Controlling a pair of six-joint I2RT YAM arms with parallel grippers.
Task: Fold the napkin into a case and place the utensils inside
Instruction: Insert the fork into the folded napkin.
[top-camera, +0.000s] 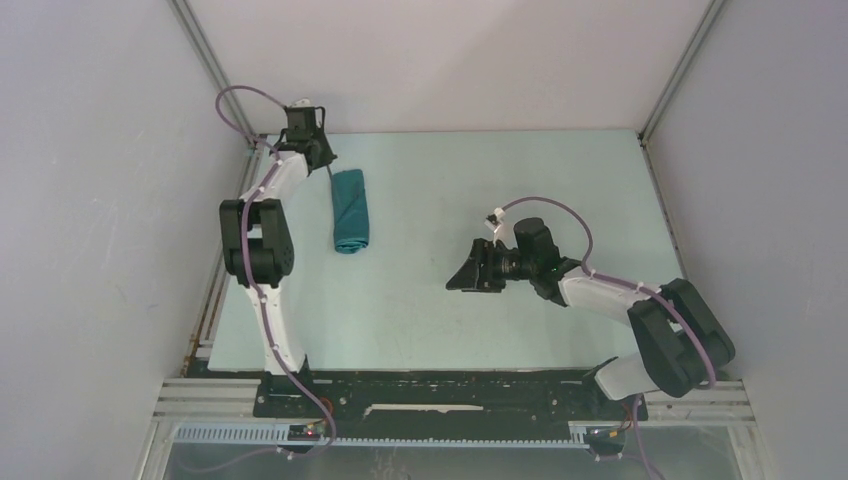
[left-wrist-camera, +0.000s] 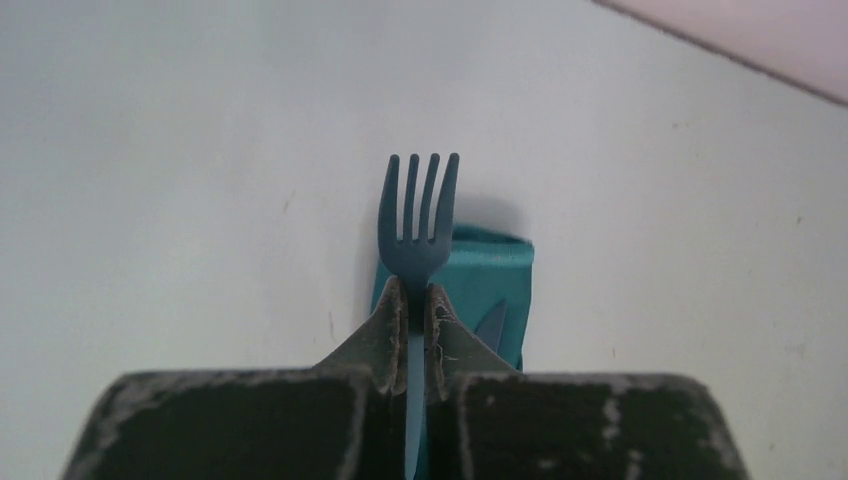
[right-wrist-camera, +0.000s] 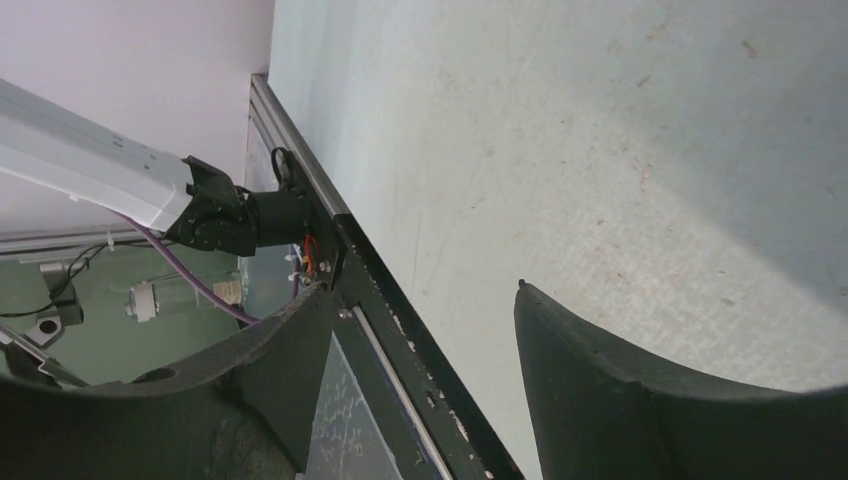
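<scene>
Case folded; left gripper pinches fork, right gripper open, empty. Risk: tines may snag fold, unrolling bundle.

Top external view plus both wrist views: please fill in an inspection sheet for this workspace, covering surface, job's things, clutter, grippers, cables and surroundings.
Surface: pale green table top; faint scuffs show in the right wrist view.
Job's things: teal fabric napkin, folded into a narrow oblong case, lies at the far left. A teal plastic fork is held above it, tines pointing away. A blue flat tip shows at the case, possibly another utensil.
Clutter: nothing seen.
Grippers: left gripper shut on the fork; right gripper open, empty, over bare table.
Cables: purple cables run along both arms, clear of the napkin.
Surroundings: white enclosure walls, metal frame rails.
</scene>
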